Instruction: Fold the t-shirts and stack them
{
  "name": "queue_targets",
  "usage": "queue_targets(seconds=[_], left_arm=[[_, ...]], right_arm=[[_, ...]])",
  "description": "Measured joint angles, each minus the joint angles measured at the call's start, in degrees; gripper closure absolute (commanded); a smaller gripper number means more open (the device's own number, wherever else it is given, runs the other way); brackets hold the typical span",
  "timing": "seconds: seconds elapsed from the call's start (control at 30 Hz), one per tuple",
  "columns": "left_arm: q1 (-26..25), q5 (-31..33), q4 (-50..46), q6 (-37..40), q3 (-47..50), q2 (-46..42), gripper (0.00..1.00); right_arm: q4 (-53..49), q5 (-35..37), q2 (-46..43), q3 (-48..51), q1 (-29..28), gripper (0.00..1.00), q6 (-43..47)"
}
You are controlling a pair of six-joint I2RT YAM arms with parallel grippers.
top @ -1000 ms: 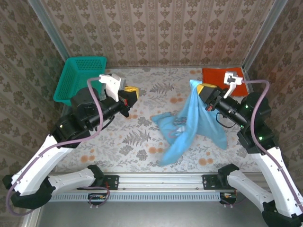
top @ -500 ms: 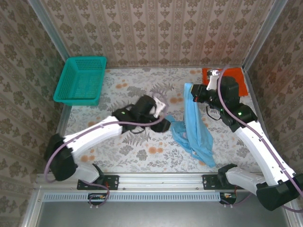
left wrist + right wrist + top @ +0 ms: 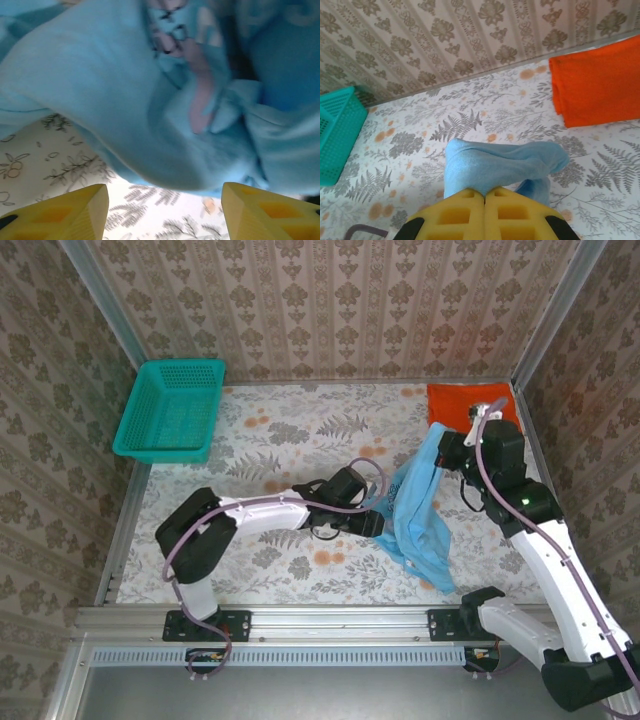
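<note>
The right gripper (image 3: 484,192) is pinching a fold of the light blue t-shirt (image 3: 500,162), holding it raised while the rest is trailing onto the floral table (image 3: 290,430). The left gripper (image 3: 162,187) is gaping close to its lower folds. The orange-red t-shirt (image 3: 468,402) is lying in the far right corner.

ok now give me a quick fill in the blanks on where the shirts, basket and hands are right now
1. The right hand is shut on a t-shirt whose colour is ____.
2. The left hand faces that shirt with its fingers ____.
3. The orange-red t-shirt lies flat in the table's back ____ corner.
4. The teal basket sits at the back ____ corner.

Missing words: light blue; open; right; left
</note>
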State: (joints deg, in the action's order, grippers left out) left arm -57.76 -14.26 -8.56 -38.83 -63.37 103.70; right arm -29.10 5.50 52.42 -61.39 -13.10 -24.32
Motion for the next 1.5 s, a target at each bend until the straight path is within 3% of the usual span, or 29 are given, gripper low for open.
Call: queue_targets(seconds=[0.1, 0.17, 0.2, 0.23, 0.3, 0.53, 0.77, 1.0, 1.13, 1.27, 1.3, 1.37, 1.4, 1.47, 1.5], left_arm=[[0.2, 2.8, -0.1, -2.4, -1.8, 2.4, 0.36], [0.5, 4.1, -0.2, -3.5, -3.6, 3.6, 0.49], [0.6, 4.6, 0.0, -3.9, -4.6, 4.2, 0.59], [0.9, 4.9, 0.2, -4.2, -5.6, 4.9, 0.79], [1.6, 5.2, 0.6, -4.7, -6.9, 5.7, 0.99], [5.0, 10.2, -4.7, -0.4, -7.0, -0.1, 1.0], [6.5, 19.5, -10.8, 11.3, -8.9, -25.4, 1.0], [6.5, 24.2, -11.9, 21.0, -12.3, -42.9, 0.97], [8.8, 26.2, -12.5, 23.2, -12.3, -44.7, 0.98], [19.6, 24.8, -12.5, 20.5, -12.9, -38.5, 1.0], [23.3, 24.0, -12.5, 19.1, -13.6, -35.0, 0.96], [28.3, 22.9, -12.9, 17.6, -16.7, -26.9, 0.58], [30.9, 22.4, -13.7, 16.6, -19.8, -21.0, 0.49], [34.7, 21.2, -16.5, 15.2, -27.3, -10.1, 0.28], [36.4, 20.8, -18.4, 14.6, -32.1, -4.5, 0.16]], right_arm=[[-0.6, 0.2, -1.3, 0.4, 0.6, 1.0, 0.2], [-1.1, 0.2, -1.8, 0.5, 0.7, 1.0, 0.2], [-1.4, 0.2, -1.9, 0.5, 0.7, 1.0, 0.2], [-1.4, 0.2, -2.1, 0.6, 0.8, 1.0, 0.2], [-1.4, 0.1, -2.2, 0.8, 0.9, 1.0, 0.2], [-1.1, -1.8, -3.3, 1.0, 1.3, 1.0, 0.6], [4.7, -9.6, -8.4, 1.2, 1.3, 1.0, 1.5], [20.9, -18.4, -19.5, 9.6, 1.3, 1.0, 1.6], [31.7, -19.5, -22.6, 17.7, 1.3, 1.0, 1.2], [35.8, -18.7, -14.5, 20.6, 1.3, 1.0, 0.1], [36.7, -18.1, -10.8, 20.5, 1.3, 0.99, -0.1], [37.1, -17.5, -3.0, 19.3, 1.3, 0.78, -0.3], [36.7, -17.1, 1.9, 17.8, 1.3, 0.65, -0.7], [35.3, -16.2, 9.2, 14.7, 1.3, 0.57, -1.5], [34.3, -15.5, 11.7, 13.3, 1.3, 0.46, -2.2]])
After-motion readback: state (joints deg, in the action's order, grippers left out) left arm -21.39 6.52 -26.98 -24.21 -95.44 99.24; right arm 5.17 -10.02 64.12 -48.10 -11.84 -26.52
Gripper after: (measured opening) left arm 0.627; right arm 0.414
